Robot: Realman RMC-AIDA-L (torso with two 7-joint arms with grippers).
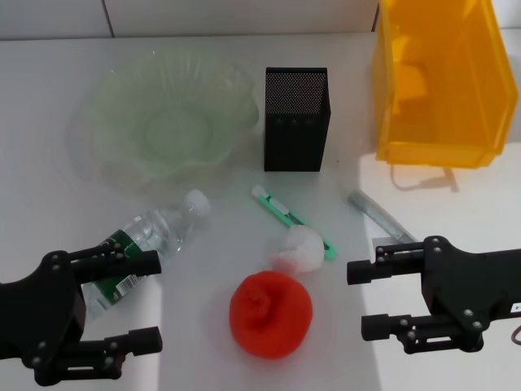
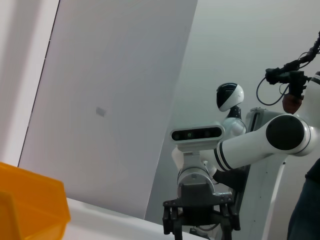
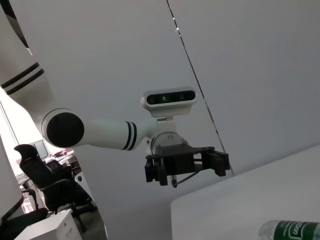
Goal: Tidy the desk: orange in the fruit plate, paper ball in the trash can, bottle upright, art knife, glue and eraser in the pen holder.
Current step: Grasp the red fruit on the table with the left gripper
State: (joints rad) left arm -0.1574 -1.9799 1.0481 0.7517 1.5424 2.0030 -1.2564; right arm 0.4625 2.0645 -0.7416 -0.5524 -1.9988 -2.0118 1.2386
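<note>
Fingers (image 1: 134,264) spread | ribbed clear bottle (image 1: 146,240) | crumpled paper ball (image 1: 298,248)

Light was bright but uneven over the white surface (image 1: 220,49), which looked slightly washed out. A sunlit patch lay beside the yellow bin (image 1: 440,81), edged by soft shadow. The orange (image 1: 270,314) was oversaturated, its detail lost. Both wrist views were evenly lit and fairly sharp.

White desk (image 1: 49,90) with scattered clutter
</note>
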